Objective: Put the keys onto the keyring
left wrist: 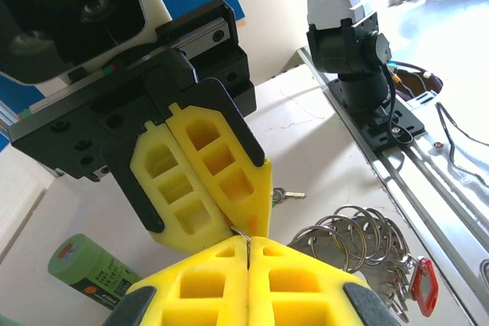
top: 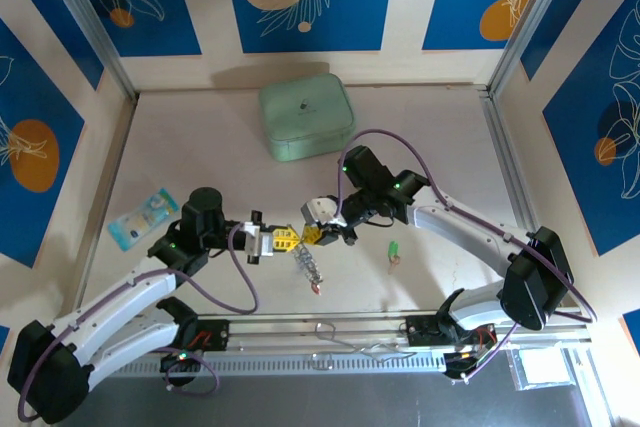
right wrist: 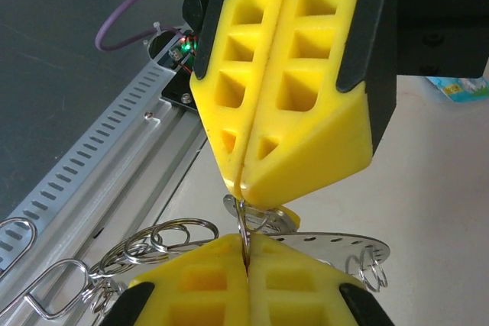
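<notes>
Left gripper (top: pixel 285 240) and right gripper (top: pixel 311 236) meet tip to tip mid-table, both clenched on one keyring (top: pixel 308 265); one red key (top: pixel 316 288) at its near end, one green key (top: pixel 395 250) lies apart to the right

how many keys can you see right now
2: green key lying alone on the table; red key at the near end of the keyring bunch. Others may be hidden.

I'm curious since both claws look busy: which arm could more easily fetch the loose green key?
Probably the right. The green key lies on that arm's side, nearer the right gripper than the left gripper. Both pinch the keyring.
</notes>
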`<move>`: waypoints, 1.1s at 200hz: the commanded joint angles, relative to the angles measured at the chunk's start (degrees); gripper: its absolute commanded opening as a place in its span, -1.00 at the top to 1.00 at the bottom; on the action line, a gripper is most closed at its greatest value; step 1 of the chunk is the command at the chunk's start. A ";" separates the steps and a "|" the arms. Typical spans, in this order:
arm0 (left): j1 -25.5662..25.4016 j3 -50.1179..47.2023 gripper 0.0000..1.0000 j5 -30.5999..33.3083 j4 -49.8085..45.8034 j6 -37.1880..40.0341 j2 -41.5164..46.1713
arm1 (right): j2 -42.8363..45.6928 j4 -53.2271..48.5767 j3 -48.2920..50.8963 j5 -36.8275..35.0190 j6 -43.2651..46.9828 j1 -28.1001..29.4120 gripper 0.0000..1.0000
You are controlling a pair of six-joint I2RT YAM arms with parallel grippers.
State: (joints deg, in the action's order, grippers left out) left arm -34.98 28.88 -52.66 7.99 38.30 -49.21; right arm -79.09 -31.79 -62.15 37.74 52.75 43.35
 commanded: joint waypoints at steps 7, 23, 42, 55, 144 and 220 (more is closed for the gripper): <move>0.26 0.82 1.00 -5.80 -0.54 -2.08 -0.44 | 1.09 1.63 -1.48 2.58 0.82 -0.64 1.00; 0.27 0.83 1.00 -6.22 -0.42 -2.18 -0.29 | 0.91 1.59 -1.55 2.64 0.77 -0.80 1.00; 0.42 0.71 1.00 -6.46 -0.61 -2.03 0.04 | 0.82 1.63 -1.57 2.92 0.52 -0.99 1.00; 0.46 0.52 1.00 -6.62 -0.93 -1.87 0.26 | 0.93 1.60 -1.57 3.25 0.24 -1.32 1.00; 0.53 -0.26 1.00 -4.97 -1.71 -0.36 1.79 | 1.42 3.05 -0.99 4.93 -1.54 -2.37 1.00; 0.44 -1.64 0.76 -0.65 -1.67 1.23 3.06 | 2.19 6.74 0.28 5.53 -4.41 -2.57 1.00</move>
State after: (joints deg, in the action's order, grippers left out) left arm -34.35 28.32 -51.81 7.94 37.98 -47.18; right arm -78.54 -29.23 -62.08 41.71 50.04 41.54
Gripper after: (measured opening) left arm 0.097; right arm 0.063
